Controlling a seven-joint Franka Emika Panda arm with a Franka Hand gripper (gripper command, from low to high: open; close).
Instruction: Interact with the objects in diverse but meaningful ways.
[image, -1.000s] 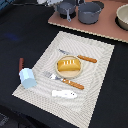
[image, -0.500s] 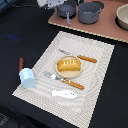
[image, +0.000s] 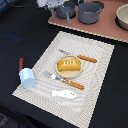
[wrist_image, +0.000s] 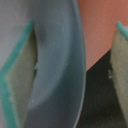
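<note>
My gripper is at the far edge of the exterior view, right over the smaller grey saucepan. In the wrist view the saucepan's wall runs between my two teal-edged fingers. One finger lies close against it and the other stands off with a gap, so the gripper is open. On the striped placemat a golden bread loaf rests on a small plate. A pale blue carton and a red-brown sausage lie at the exterior view's left. A white speckled piece lies near the mat's front.
A second, larger grey pot stands beside the saucepan on a salmon-coloured board. A pale bowl sits at the board's right end. An orange-handled knife and fork flank the bread plate.
</note>
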